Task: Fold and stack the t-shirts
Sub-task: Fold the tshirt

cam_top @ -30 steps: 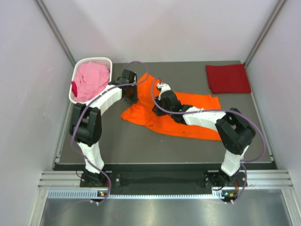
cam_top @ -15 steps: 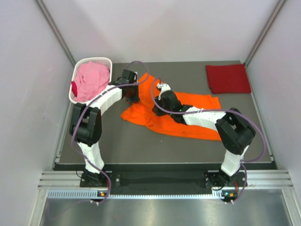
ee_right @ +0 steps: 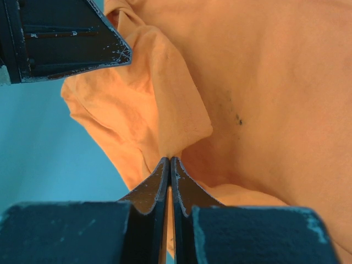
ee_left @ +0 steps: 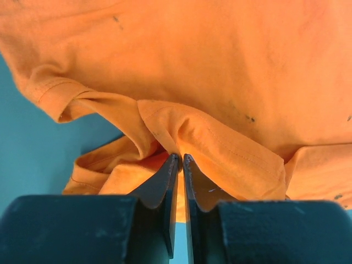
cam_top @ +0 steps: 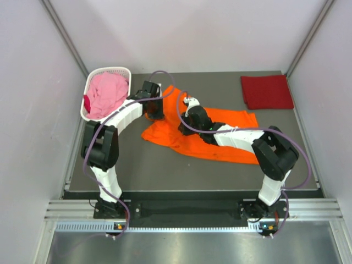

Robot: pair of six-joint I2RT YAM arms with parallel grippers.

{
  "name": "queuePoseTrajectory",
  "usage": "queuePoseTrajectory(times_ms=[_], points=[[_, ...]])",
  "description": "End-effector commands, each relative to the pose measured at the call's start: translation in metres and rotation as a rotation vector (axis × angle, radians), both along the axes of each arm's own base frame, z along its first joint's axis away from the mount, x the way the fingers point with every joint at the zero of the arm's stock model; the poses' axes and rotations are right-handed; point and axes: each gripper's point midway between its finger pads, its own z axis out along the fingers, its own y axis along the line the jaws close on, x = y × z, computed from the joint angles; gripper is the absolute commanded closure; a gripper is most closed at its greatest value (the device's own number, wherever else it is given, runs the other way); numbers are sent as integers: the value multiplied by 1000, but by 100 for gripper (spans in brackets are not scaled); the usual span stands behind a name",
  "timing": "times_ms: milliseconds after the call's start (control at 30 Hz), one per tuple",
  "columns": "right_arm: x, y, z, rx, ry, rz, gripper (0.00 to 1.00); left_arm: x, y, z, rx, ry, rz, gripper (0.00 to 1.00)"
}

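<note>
The orange shirt (cam_top: 165, 135) lies spread out and wrinkly in the middle. The dark red shirt (cam_top: 266, 92) sits folded flat at the upper right. The pink shirt (cam_top: 106, 92) is bunched up at the upper left.

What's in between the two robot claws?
A bunched-up fold of the orange shirt lies between the left gripper and the right gripper. The right wrist view shows it best.

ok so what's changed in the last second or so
Nothing clearly moved in the top view. The left gripper and right gripper sit where they were, each closed on a fold of the orange t-shirt, which lies as before. The dark red t-shirt and the pink t-shirt in the basket have not shifted.
</note>
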Motion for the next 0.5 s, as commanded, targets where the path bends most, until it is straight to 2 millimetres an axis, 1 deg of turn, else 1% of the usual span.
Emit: queuePoseTrajectory(times_ms=[0, 33, 67, 133, 167, 200, 233, 300, 333, 367, 467], points=[[0, 11, 25, 59, -51, 9, 100, 6, -6, 24, -39, -73, -11, 90], [0, 10, 25, 57, -52, 8, 100, 7, -5, 22, -32, -71, -9, 93], [1, 10, 26, 58, -53, 5, 100, 7, -4, 20, -27, -67, -10, 100], [1, 9, 30, 63, -62, 1, 100, 11, -1, 21, -10, -77, -1, 100], [1, 7, 31, 64, -69, -5, 100, 15, 0, 26, -4, -95, 5, 100], [1, 6, 38, 79, -83, -9, 100, 19, 1, 29, 6, -113, 12, 100], [2, 6, 41, 87, -95, -15, 100, 26, 5, 37, 24, -146, 33, 100], [2, 3, 46, 89, -109, -26, 100, 33, 6, 49, 22, -190, 45, 100], [2, 2, 46, 87, -109, -27, 100, 39, 4, 56, 11, -223, 47, 100], [3, 3, 46, 84, -112, -28, 100, 41, 2, 60, -2, -235, 43, 100], [3, 0, 42, 75, -108, -37, 100, 47, -4, 61, -24, -239, 39, 100]])
